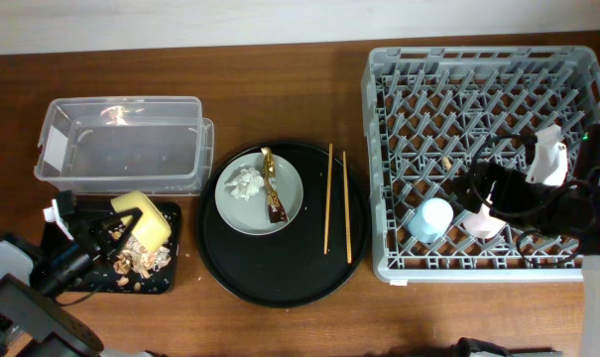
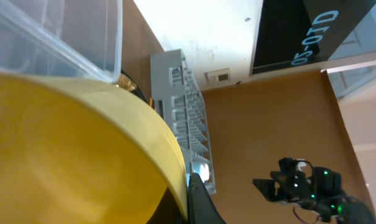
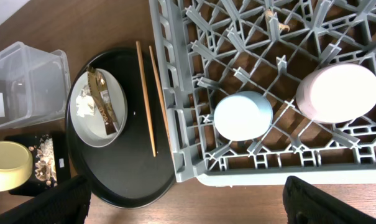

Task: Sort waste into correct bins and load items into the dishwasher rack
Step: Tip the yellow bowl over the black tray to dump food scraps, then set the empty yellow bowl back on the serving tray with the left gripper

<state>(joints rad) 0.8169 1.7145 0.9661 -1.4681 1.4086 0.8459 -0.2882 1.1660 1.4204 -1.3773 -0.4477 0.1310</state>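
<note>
While my left gripper pinches the rim of the tilted yellow bowl, I see beige food scraps lying just below its jaws in the shallow black tray. My right gripper hangs over the dishwasher rack with its jaws spread wide. The upturned pink cup and blue cup sit just ahead of them.

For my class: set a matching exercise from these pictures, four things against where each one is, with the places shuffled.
1 blue cup
2 yellow bowl
3 chopsticks
4 tissue

A on the grey plate
B in the dishwasher rack
C over the shallow black tray
D on the round black tray

Pairs: 1-B, 2-C, 3-D, 4-A
</note>
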